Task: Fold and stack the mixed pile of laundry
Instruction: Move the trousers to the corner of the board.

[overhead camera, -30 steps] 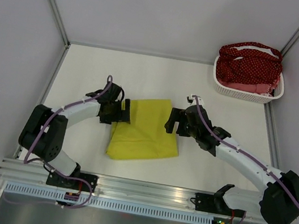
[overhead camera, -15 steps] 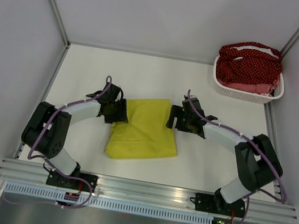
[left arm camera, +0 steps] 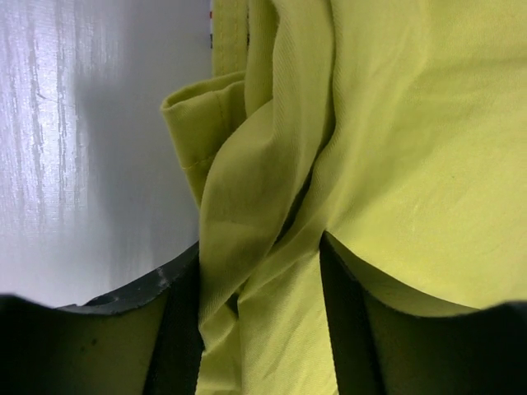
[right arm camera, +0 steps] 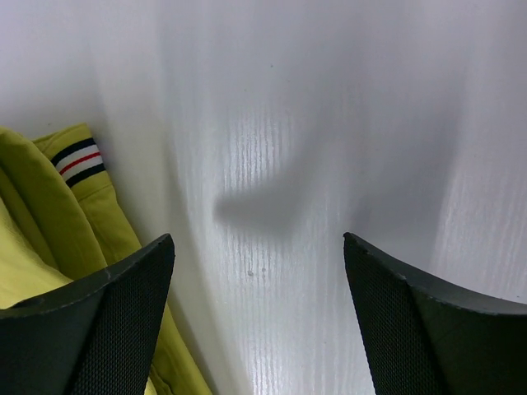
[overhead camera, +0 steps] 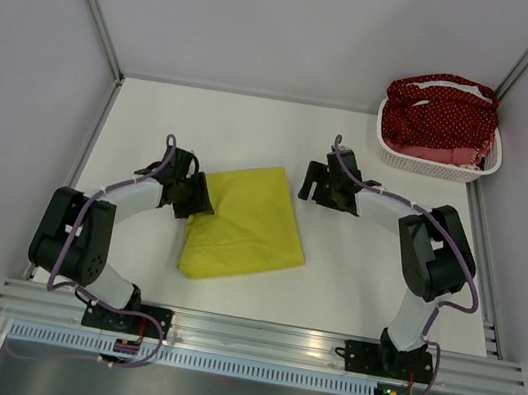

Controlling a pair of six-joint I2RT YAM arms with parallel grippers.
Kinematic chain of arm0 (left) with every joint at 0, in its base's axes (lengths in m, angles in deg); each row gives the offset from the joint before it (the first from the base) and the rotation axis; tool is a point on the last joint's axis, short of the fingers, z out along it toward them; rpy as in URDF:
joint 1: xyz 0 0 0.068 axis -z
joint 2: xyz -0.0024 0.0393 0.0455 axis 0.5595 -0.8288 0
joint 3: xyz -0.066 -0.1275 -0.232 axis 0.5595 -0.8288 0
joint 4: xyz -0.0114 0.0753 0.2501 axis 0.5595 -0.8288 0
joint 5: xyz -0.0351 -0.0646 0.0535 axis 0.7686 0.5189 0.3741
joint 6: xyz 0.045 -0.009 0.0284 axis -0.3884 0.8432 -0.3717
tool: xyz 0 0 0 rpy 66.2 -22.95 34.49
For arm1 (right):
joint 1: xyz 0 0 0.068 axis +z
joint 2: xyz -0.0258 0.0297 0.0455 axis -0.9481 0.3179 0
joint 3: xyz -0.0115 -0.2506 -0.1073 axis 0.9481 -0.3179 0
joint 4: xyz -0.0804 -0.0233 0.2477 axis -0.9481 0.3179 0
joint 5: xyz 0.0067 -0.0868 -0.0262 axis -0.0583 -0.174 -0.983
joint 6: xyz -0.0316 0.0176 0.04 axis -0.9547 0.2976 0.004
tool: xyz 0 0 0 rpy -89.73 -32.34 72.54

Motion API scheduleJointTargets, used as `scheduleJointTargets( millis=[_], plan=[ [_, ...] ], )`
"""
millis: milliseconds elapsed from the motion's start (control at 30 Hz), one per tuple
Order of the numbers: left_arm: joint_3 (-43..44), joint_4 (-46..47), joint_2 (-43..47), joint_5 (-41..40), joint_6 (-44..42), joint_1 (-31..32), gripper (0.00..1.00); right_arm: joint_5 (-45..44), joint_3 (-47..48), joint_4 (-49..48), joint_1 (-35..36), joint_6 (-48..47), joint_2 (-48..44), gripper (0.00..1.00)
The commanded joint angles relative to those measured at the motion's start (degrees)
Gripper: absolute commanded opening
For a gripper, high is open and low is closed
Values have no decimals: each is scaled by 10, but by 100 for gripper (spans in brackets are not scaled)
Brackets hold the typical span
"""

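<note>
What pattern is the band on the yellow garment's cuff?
The band of the yellow garment has dark, white and red stripes; clearest in right wrist view.

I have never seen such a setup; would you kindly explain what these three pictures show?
These are two robot arms bolted at the near edge of a white table, each ending in a two-finger gripper. The wide picture comes from a fixed camera above and behind them; the two close-ups come from wrist cameras, so the dark shapes at the bottom are each arm's own fingers. A folded yellow garment lies in the middle. The left gripper is closing on a bunched fold at its edge. The right gripper is open and empty, near the garment's striped band. In the far right corner, a white basket holds a dotted red cloth.
</note>
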Motion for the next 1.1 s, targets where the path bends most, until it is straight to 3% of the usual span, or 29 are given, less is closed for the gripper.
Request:
scheduleJointTargets(
  millis=[0, 133, 167, 200, 233, 400, 567, 767, 833, 933, 1067],
  plan=[
    [-11, 4, 12, -1, -1, -20, 56, 8, 16, -10, 3, -12, -2, 88],
    [4, 32, -21, 37, -10, -45, 33, -7, 19, 11, 3, -24, -44, 88],
    [19, 38, -34, 34, -13, -56, 15, -14, 18, 18, 3, -24, -65, 88],
    [32, 35, -48, 34, -13, -62, 5, -19, 16, 20, 0, -28, -77, 89],
    [60, 30, -79, 41, -18, -71, 2, -21, 15, 23, 0, -31, -88, 89],
    [160, 3, -161, 23, -51, -79, 2, -30, 9, 43, -19, -46, -152, 89],
    [327, -49, -242, 6, -95, -117, 2, -31, 8, 51, -38, -59, -184, 90],
    [472, -87, -294, -67, -245, -143, 2, -47, 13, 69, -51, -72, -188, 90],
    [521, -88, -317, -81, -330, -151, 2, -47, 9, 69, -58, -75, -187, 90],
    [602, -109, -360, -114, -375, -165, 2, -46, 6, 74, -63, -75, -183, 90],
    [717, -154, -423, -86, -420, -202, 2, -44, -3, 77, -77, -75, -181, 90]
  ],
)
